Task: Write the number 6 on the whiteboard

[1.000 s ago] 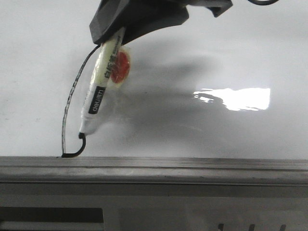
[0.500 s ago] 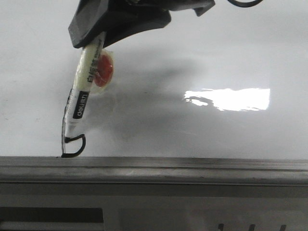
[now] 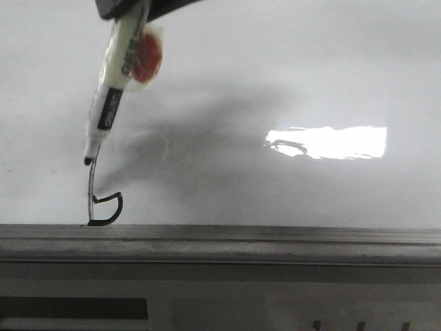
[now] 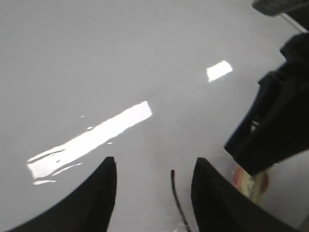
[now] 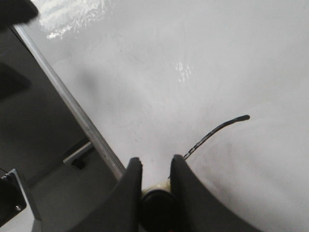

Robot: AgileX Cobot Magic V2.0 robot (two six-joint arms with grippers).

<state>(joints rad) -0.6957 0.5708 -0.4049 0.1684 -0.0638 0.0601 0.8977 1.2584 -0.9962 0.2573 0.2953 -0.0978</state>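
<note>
One marker (image 3: 114, 76) in right tool (image 5: 154, 186), tip above number 6 (image 3: 103, 203); left tool (image 4: 153, 193) wide; whiteboard (image 3: 289, 83) glare.

Whiteboard (image 3: 289, 83) showing glossy, smooth white with glare, ledge (image 3: 275, 241) looking brushed grey metal, marker (image 3: 114, 69) barrel appearing smooth plastic, gripper fingers (image 4: 104, 193) looking matt black

Black number 6 (image 3: 103, 203) on white whiteboard (image 3: 289, 83) (grey ledge).

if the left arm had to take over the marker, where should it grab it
On the bare barrel of the marker, between the black label band and the right gripper, coming in from the side away from the red tag. The barrel is long, round and tilted, and its tip must stay free over the whiteboard.
</note>
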